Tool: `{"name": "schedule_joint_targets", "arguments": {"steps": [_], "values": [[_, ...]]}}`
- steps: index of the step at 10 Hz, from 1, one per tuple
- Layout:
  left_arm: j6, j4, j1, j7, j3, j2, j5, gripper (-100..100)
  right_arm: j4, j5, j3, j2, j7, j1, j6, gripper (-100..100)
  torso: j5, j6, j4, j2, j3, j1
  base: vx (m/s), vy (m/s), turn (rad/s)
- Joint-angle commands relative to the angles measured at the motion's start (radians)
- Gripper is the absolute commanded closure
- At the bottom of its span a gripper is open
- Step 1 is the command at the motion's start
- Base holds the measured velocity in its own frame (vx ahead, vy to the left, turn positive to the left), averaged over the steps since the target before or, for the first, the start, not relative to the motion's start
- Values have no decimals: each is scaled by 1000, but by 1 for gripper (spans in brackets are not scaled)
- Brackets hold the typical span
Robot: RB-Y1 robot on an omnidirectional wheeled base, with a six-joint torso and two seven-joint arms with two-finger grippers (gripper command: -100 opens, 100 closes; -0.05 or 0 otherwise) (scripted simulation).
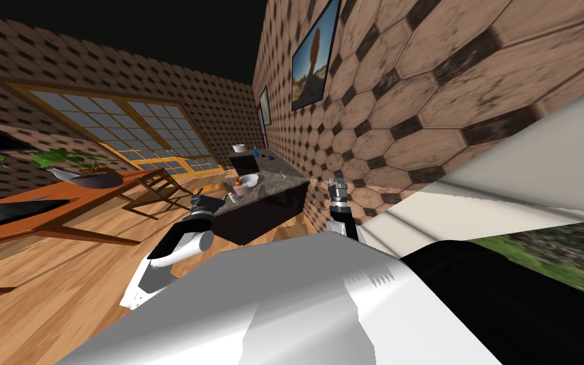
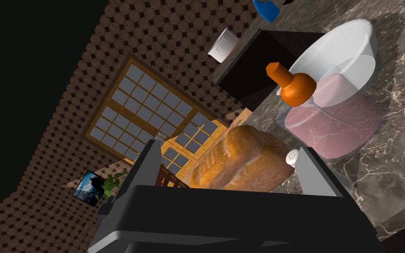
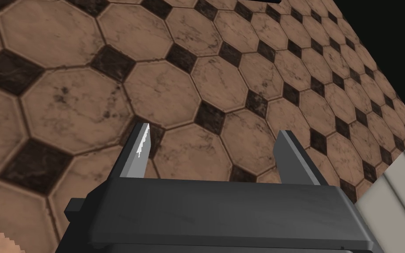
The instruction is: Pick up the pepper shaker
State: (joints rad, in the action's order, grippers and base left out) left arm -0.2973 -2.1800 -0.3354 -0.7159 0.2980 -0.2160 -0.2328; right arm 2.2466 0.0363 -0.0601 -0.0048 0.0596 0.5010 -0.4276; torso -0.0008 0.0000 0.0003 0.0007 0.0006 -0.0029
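The pepper shaker is a small white piece with a dotted top, standing on the dark marble counter beside a loaf of bread. My left gripper is open, the loaf lies between its fingers, and the shaker sits just inside one finger. In the head view the left gripper hovers at the counter's near corner, by a small pale item that may be the shaker. My right gripper is raised by the tiled wall, open and empty.
Beyond the shaker stand an orange-capped bottle and a white bowl. A blue item and a white cup sit farther back. A wooden table with a plant and a chair stand to the left.
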Motion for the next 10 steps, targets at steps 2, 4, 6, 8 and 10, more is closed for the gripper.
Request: {"name": "schedule_joint_targets", "arguments": {"steps": [2, 4, 6, 8, 10], "values": [[-75, 8, 14, -69, 22, 5, -8, -100, 0, 0, 0, 0, 0, 0, 0, 0, 0, 0, 0, 0, 0, 0, -6, -40, 18], [-128, 17, 23, -116, 37, 5, -14, -100, 0, 0, 0, 0, 0, 0, 0, 0, 0, 0, 0, -1, -1, 1, 7, -38, 17], [-177, 25, 32, -161, 52, 7, -19, -100, 0, 0, 0, 0, 0, 0, 0, 0, 0, 0, 0, -2, -1, 1, 16, -36, 19], [-229, 33, 40, -205, 66, 9, -22, -100, 0, 0, 0, 0, 0, 0, 0, 0, 0, 0, -1, -3, -1, 1, 28, -30, 22], [-280, 40, 48, -251, 80, 12, -25, -100, 0, 0, 0, 0, 0, 0, 0, 0, 0, 0, -1, -4, -2, 2, 46, -22, 21]]}}
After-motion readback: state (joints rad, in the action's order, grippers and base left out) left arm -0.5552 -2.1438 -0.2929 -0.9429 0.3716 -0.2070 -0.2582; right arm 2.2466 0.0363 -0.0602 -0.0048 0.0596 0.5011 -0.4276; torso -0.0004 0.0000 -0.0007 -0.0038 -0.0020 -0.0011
